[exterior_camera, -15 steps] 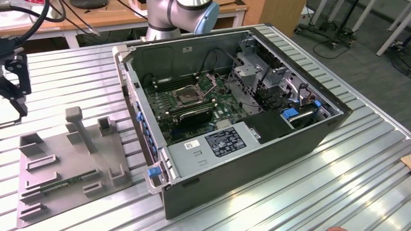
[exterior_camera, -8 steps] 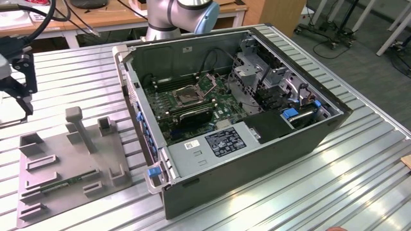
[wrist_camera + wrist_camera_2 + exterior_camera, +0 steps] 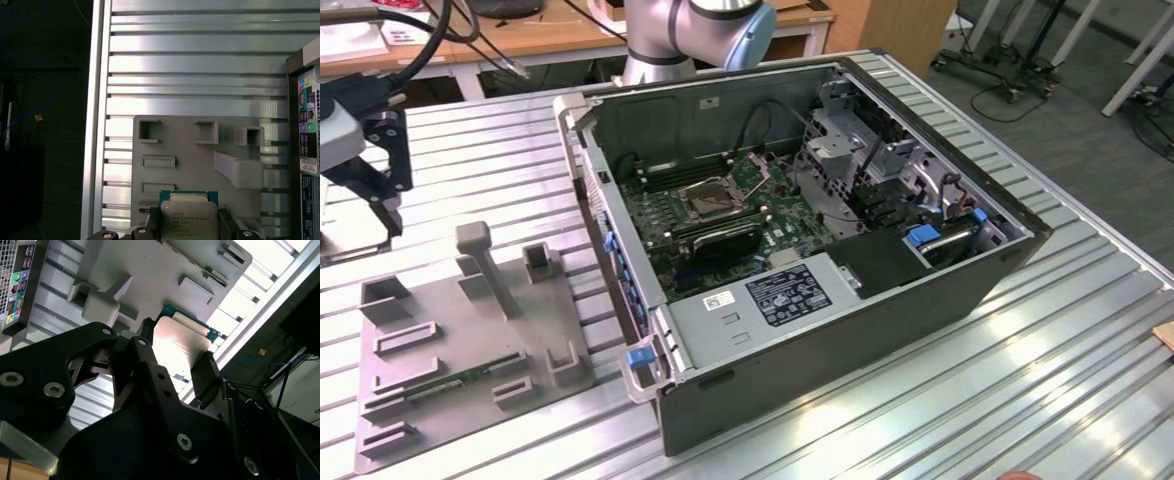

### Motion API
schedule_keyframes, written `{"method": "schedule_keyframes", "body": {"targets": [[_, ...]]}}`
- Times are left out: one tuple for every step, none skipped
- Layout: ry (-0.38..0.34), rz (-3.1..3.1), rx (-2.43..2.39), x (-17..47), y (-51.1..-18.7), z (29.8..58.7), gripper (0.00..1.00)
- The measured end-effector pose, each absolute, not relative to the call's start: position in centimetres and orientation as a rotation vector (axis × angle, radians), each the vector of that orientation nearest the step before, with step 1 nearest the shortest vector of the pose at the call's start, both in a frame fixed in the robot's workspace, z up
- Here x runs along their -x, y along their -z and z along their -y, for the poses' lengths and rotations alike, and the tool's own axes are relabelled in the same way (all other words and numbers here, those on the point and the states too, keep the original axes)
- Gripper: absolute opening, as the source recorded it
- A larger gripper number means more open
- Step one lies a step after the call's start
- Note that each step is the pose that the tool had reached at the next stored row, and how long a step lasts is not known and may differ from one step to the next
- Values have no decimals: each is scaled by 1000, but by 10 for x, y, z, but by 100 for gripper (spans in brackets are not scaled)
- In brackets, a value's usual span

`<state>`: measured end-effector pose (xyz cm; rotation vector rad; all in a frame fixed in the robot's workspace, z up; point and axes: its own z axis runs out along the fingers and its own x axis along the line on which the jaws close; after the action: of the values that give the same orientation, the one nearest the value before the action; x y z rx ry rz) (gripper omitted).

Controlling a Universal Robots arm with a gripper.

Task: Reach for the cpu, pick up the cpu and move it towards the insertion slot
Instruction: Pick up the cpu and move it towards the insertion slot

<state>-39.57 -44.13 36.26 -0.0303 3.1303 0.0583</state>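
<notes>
The cpu (image 3: 190, 222), a silver-grey square chip with a green edge, sits between my gripper's (image 3: 189, 225) two black fingers (image 3: 153, 221), which are shut on its opposite sides. In the second wrist view the cpu (image 3: 182, 347) shines between the same fingers (image 3: 204, 371) and hangs above the grey holder tray (image 3: 150, 275). In the exterior view my gripper (image 3: 383, 212) is at the far left, over the table beside the tray (image 3: 454, 345). The insertion slot (image 3: 707, 197), a square socket with a silver frame, lies on the green board inside the open computer case, well off to the exterior view's right of the gripper.
The open computer case (image 3: 854, 310) stands in the middle of the ribbed metal table (image 3: 1014, 380), with tall walls around the board. A thin green memory stick (image 3: 454, 383) lies in the tray, which has upright posts (image 3: 474, 250). The table edge (image 3: 97, 125) runs close to the tray.
</notes>
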Motion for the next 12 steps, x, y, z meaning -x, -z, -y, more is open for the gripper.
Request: {"method": "schedule_keyframes", "body": {"targets": [[-58, -3130, 30, 394, -363, 441, 54], [-58, -3130, 30, 393, -363, 441, 54], [-58, -3130, 30, 392, -363, 441, 54], [-58, -3130, 30, 390, -363, 441, 54], [-58, -3130, 30, 389, -363, 441, 54], [-58, -3130, 30, 388, -363, 441, 54], [-58, -3130, 30, 386, -363, 441, 54], [-58, -3130, 30, 385, -363, 441, 54], [-58, -3130, 30, 383, -363, 441, 54], [-58, -3130, 30, 382, -363, 441, 54], [-58, -3130, 30, 381, -363, 441, 54], [-58, -3130, 30, 380, -363, 441, 54]]}}
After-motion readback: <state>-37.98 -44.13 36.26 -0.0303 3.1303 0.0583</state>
